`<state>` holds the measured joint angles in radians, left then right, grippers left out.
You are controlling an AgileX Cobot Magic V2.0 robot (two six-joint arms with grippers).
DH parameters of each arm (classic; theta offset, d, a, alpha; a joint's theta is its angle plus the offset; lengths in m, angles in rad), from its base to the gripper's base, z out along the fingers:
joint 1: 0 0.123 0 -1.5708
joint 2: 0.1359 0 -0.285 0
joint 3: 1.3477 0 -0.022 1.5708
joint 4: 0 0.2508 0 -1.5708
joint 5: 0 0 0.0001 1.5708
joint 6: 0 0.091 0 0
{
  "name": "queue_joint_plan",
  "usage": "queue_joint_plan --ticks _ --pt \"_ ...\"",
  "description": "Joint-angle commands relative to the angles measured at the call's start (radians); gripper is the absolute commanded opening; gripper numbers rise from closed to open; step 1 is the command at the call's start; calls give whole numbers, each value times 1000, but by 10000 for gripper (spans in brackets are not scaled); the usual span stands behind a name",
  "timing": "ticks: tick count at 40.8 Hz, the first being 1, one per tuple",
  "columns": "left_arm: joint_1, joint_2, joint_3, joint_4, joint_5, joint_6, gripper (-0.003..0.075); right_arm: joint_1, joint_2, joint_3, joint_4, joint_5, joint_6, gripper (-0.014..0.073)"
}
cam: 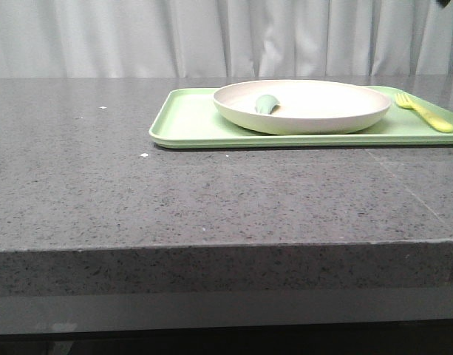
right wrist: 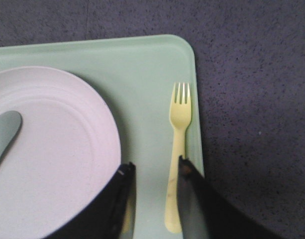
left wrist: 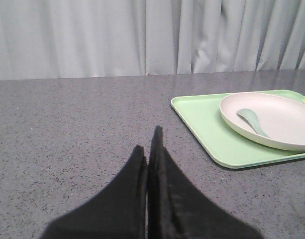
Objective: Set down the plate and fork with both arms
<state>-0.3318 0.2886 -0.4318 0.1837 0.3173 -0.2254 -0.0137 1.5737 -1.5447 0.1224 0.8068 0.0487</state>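
The off-white plate (cam: 304, 106) sits on the light green tray (cam: 189, 122) at the right of the table. It also shows in the left wrist view (left wrist: 279, 119) and the right wrist view (right wrist: 52, 149). The pale yellow fork (cam: 426, 112) lies on the tray right of the plate. In the right wrist view the fork (right wrist: 178, 134) lies flat, and my right gripper (right wrist: 154, 169) is open above the tray, its handle between the fingers, close to one finger. My left gripper (left wrist: 147, 149) is shut and empty over bare table left of the tray. Only the tips of my right gripper show in the front view, at the top right edge.
A dull green spoon-like utensil (cam: 267, 103) lies in the plate, also in the left wrist view (left wrist: 252, 121). The grey stone table (cam: 137, 192) has its front edge near the camera. A white curtain (cam: 211, 37) hangs behind.
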Motion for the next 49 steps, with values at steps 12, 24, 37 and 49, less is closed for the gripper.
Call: queue_joint_plan --ticks 12,24,37,49 --pt "0 6 -27 6 -80 -11 -18 -1 -233 -32 -5 -36 -75 -68" --pt "0 6 -27 6 -80 -11 -18 52 -559 262 -5 -185 -160 -68" --pt "0 6 -27 6 -80 -11 -18 52 -1028 785 -5 -430 -160 -68" --pt "0 6 -27 6 -80 -11 -18 52 -1433 1124 -5 -503 -160 -68"
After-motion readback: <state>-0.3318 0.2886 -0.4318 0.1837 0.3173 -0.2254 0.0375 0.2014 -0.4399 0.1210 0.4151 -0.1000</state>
